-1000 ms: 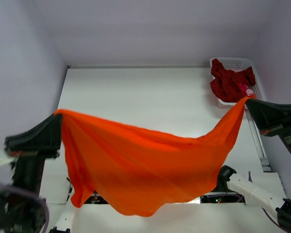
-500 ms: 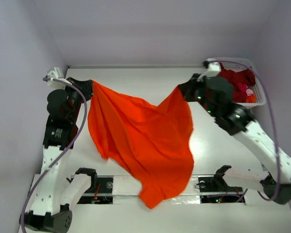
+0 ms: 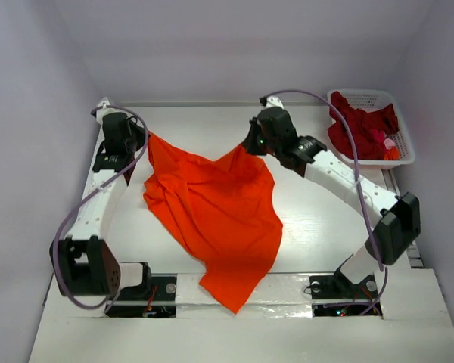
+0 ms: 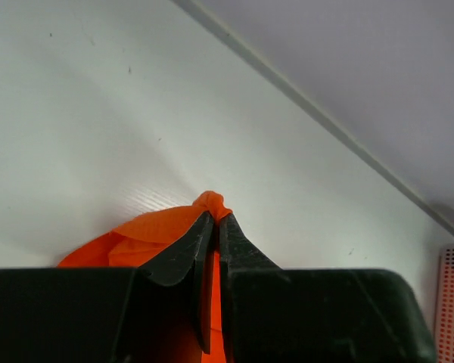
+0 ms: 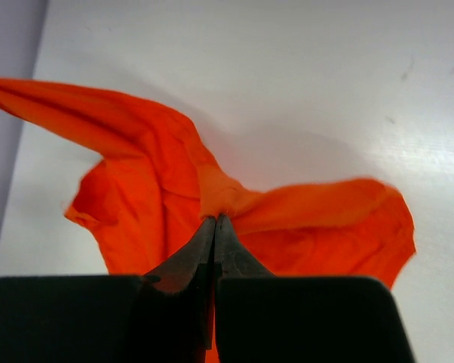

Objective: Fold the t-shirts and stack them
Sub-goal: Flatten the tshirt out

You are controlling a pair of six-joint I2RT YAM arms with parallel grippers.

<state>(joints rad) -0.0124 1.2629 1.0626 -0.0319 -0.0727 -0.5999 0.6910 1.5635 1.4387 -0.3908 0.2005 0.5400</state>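
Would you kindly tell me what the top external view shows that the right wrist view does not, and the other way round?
Only the top external view shows the whole orange t-shirt stretched between both arms down to the table's near edge, the left gripper pinching one corner, and the white basket holding dark red shirts. Only the right wrist view shows, close up, the right gripper with its jaws shut on a bunched fold. Both show the orange cloth, the white table and that right-hand grip.
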